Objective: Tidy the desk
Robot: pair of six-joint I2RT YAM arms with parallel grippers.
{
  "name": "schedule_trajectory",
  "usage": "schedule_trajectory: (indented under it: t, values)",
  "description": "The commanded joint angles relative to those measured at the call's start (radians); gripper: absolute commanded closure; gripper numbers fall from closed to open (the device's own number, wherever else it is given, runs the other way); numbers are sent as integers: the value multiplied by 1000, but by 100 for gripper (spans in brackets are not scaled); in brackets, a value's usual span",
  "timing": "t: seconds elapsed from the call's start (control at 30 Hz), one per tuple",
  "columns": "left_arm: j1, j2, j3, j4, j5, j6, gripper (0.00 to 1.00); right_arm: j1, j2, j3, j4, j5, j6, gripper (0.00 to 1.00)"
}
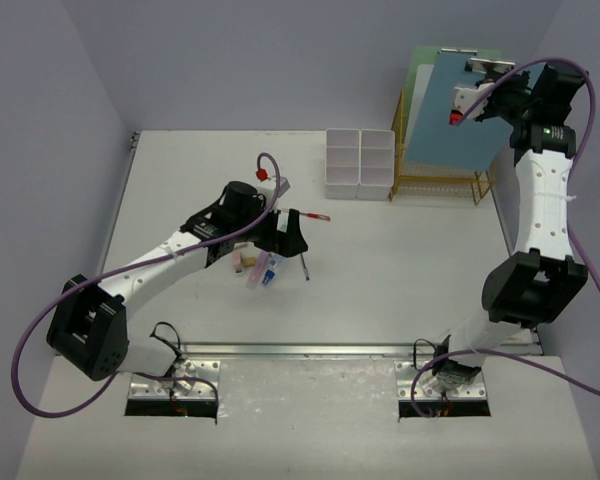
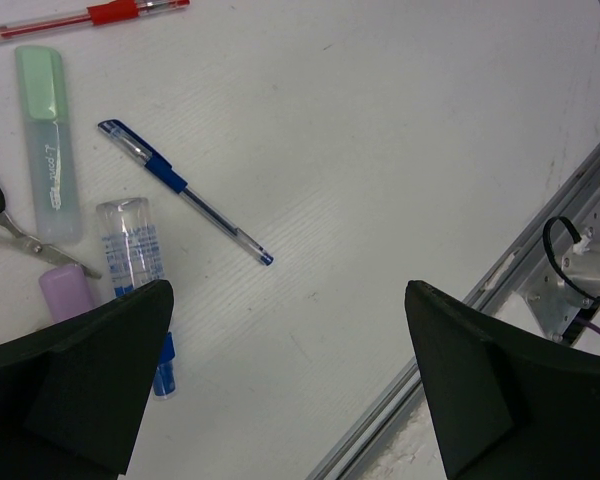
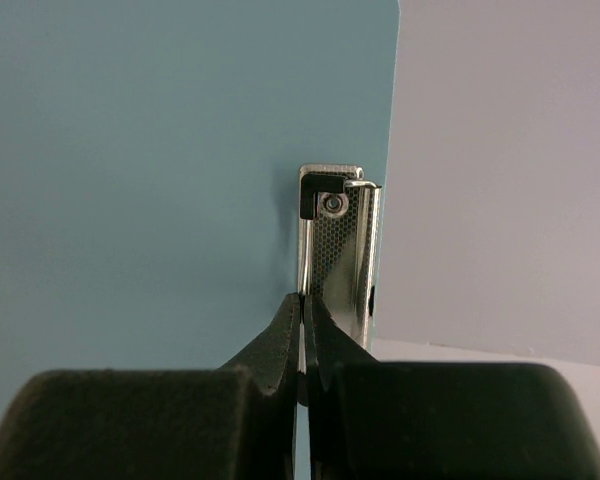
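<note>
Blue pen (image 2: pixel 185 192) (scissors (image 2: pixel 0 225) too) crowds left hand (image 2: pixel 288 305).

Findings on my own hardware. My left arm (image 1: pixel 150 265) and right arm (image 1: pixel 542 200) have white moulded link shells and black joint housings. Each is bolted to a bare metal base plate (image 1: pixel 172 388) just on the near side of the metal rail (image 1: pixel 310 350), with loose wiring showing there. A purple cable (image 1: pixel 22 345) loops along each arm. A green indicator is lit on the right arm's black upper housing, far beyond the rail. A red part shows near each wrist. On the left gripper (image 2: pixel 288 300), the fingers (image 2: pixel 85 385) are matte black and wedge-shaped. On the right gripper (image 3: pixel 302 300), the fingers (image 3: pixel 180 415) are the same black, tapering to thin tips.
</note>
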Motion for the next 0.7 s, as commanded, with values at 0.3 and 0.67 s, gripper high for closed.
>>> schedule_trajectory:
  t: [0.3,0.67]
  values:
    - [9,17,43,44,0,-7,0,-2,-14,-139,69,-80,-141,100]
    - [11,29,43,39,5,-14,0,8,100,-87,-56,-20,-245,83]
